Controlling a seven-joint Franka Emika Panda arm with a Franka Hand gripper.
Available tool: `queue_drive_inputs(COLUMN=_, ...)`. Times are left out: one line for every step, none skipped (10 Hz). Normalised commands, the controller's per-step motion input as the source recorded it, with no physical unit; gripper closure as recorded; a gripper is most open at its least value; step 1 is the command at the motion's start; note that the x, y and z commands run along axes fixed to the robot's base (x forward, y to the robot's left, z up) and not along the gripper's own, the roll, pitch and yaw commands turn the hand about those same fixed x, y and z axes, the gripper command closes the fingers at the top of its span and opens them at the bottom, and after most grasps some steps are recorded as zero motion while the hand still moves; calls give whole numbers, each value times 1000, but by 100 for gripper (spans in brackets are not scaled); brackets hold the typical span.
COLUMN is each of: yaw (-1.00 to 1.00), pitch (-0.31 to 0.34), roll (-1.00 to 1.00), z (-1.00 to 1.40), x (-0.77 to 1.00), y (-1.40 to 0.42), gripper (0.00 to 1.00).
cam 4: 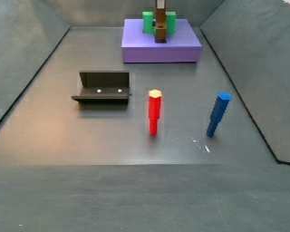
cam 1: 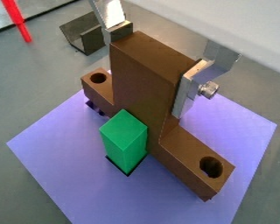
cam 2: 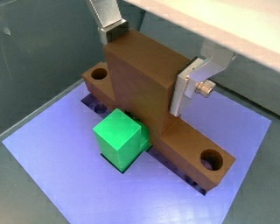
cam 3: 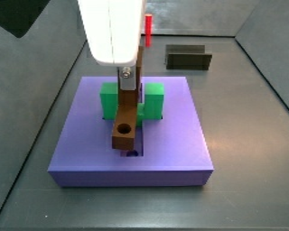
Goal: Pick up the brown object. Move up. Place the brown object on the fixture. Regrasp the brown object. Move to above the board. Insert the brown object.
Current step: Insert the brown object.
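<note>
The brown object (cam 1: 149,87) (cam 2: 143,87) is a T-shaped block. Its long bar, with a round hole at each end, hangs just above the groove of the purple board (cam 1: 60,166) (cam 2: 55,171), and its stem stands upright. My gripper (cam 1: 154,63) (cam 2: 150,61) is shut on the stem, one silver finger on each side. In both side views the brown object (cam 3: 126,117) (cam 4: 161,27) hangs just over the board (cam 3: 172,144) (cam 4: 172,50) under the gripper (cam 3: 129,77). The fixture (cam 1: 81,35) (cam 3: 188,59) (cam 4: 102,88) stands apart on the floor with nothing on it.
A green block (cam 1: 125,140) (cam 2: 119,140) (cam 3: 153,99) stands on the board right beside the brown stem. A red post (cam 4: 154,112) and a blue post (cam 4: 217,113) stand on the grey floor, away from the board. Grey walls enclose the floor.
</note>
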Motion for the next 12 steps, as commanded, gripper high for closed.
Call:
queue_drive_inputs(yaw=103, pitch=-64, roll=-6, z=-114, x=0, y=0, gripper=100)
queue_drive_inputs(yaw=86, pitch=-63, roll=-14, z=-117, x=0, y=0, gripper=100)
queue_drive_inputs(yaw=74, pitch=-56, roll=-14, z=-123, x=0, y=0, gripper=100)
queue_drive_inputs(yaw=51, pitch=-46, roll=-14, z=-140, x=37, y=0, gripper=100)
queue_drive_inputs(yaw=66, pitch=-50, roll=-21, z=-129, x=46, y=0, gripper=100)
queue_drive_inputs(yaw=91, pitch=-27, roll=-19, z=-69, x=114, y=0, gripper=100)
queue_drive_inputs(yaw=63, pitch=-11, roll=-21, z=0, x=177, y=0, gripper=100)
queue_drive_inputs(yaw=71, pitch=-34, roll=-7, z=-31, x=120, y=0, gripper=100)
queue_drive_inputs(yaw=74, pitch=-70, roll=0, z=-117, x=6, y=0, gripper=100)
queue_drive_inputs(yaw=89, pitch=-107, roll=0, z=-229, x=0, y=0, gripper=100)
queue_drive_inputs(yaw=140, pitch=-107, roll=0, z=-234, x=-3, y=0, gripper=100)
queue_drive_inputs(yaw=200, pitch=-77, roll=0, z=-169, x=3, y=0, gripper=100)
